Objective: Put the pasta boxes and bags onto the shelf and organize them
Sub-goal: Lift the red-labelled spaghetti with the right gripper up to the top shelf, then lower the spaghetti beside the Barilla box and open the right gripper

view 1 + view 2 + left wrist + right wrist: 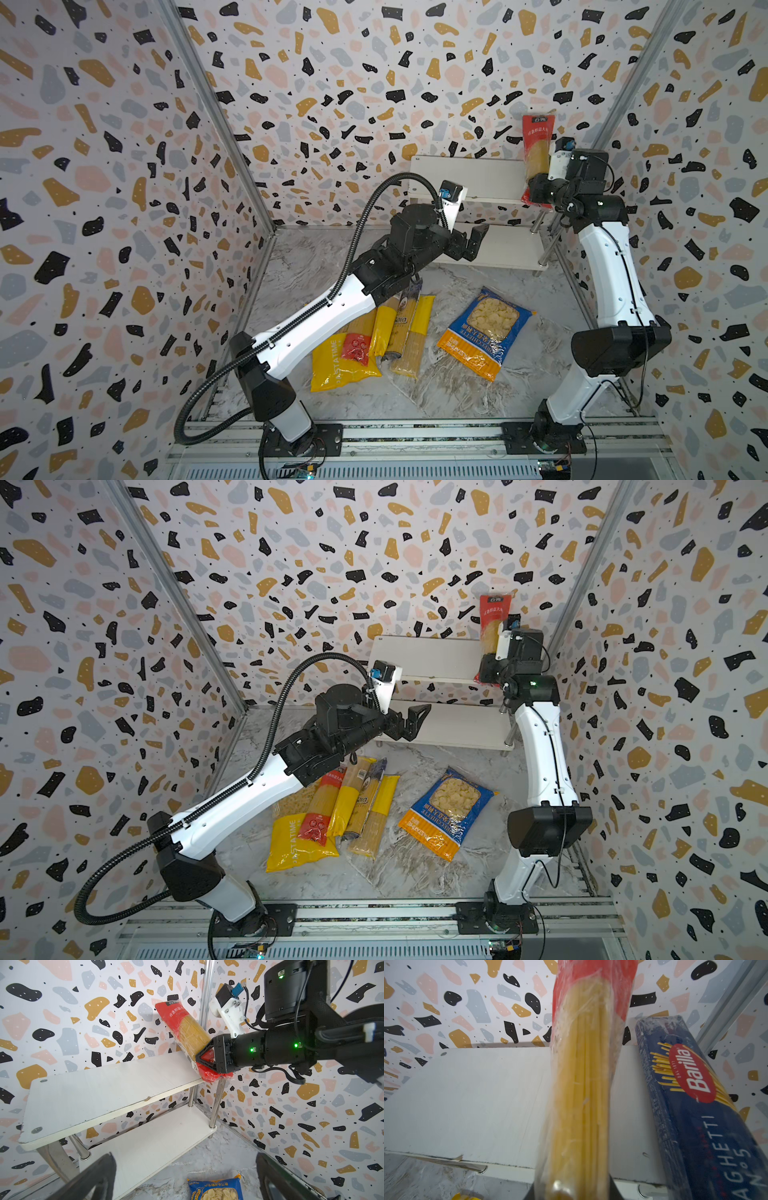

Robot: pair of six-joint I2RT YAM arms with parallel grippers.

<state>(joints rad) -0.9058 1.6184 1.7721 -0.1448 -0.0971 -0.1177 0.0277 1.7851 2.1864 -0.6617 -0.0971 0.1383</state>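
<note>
Spaghetti filled the red pack (537,141), which stood on end, somewhat tilted, at the right end of the shelf (469,176), above its upper board. The right gripper (539,188) had its fingers clamped on that pack near its lower end. In the left wrist view the pack's red foot hung just past the front corner of the upper board; whether it touched the board could not be told. In the right wrist view a dark-blue Barilla pack (695,1105) lay on the upper board just beside the held one, at the same end of the shelf. The left gripper (473,245) hovered near the left front of the lower board, its fingers spread wide and holding nothing. More packets lay on the marble tabletop (457,395) in front of the shelf. A yellow PASTATIME bag (336,370) lay with a second red pack (355,347) across it, and three long packs (401,328) lay side by side against that bag. Apart from them, nearer the shelf's right end, a blue-orange bag (484,332) lay flat with its clear window facing up.
</note>
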